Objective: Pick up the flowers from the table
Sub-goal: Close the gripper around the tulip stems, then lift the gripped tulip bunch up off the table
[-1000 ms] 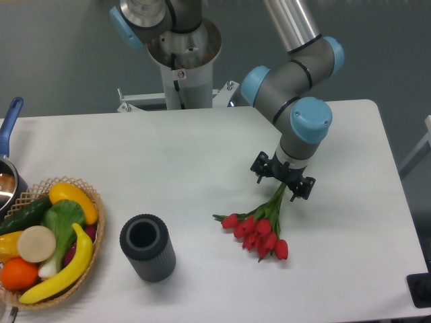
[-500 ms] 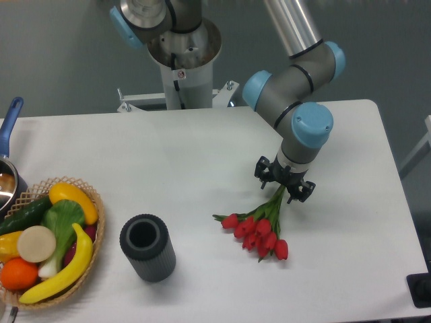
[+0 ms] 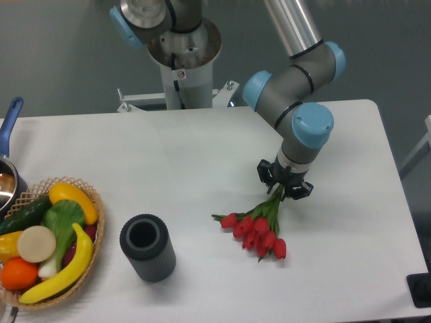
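The flowers (image 3: 258, 231), a bunch of red tulips with green stems, lie on the white table (image 3: 188, 155) right of centre, buds toward the front edge. My gripper (image 3: 284, 186) points down over the stem end, its dark fingers closed in around the green stems. The stem tips are hidden under the gripper. The buds still touch the tabletop.
A dark grey ribbed cylinder (image 3: 147, 247) stands left of the flowers. A wicker basket (image 3: 86, 272) of fruit and vegetables sits at the front left corner. A pot with a blue handle (image 3: 10, 121) pokes in at the left edge. The robot base (image 3: 182, 57) stands behind the table.
The gripper's fingers have drawn together onto the stems, from wide apart to narrow. The bunch has shifted very slightly.
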Action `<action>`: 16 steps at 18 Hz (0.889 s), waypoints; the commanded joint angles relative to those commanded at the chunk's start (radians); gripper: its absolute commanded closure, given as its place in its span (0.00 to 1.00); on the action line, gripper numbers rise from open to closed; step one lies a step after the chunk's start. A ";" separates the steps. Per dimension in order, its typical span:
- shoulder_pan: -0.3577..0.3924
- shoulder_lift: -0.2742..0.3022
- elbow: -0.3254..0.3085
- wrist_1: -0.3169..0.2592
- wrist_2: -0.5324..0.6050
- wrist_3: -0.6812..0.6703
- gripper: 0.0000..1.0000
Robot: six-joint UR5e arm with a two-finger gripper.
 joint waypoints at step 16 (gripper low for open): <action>0.011 0.129 0.064 -0.003 -0.207 -0.021 0.86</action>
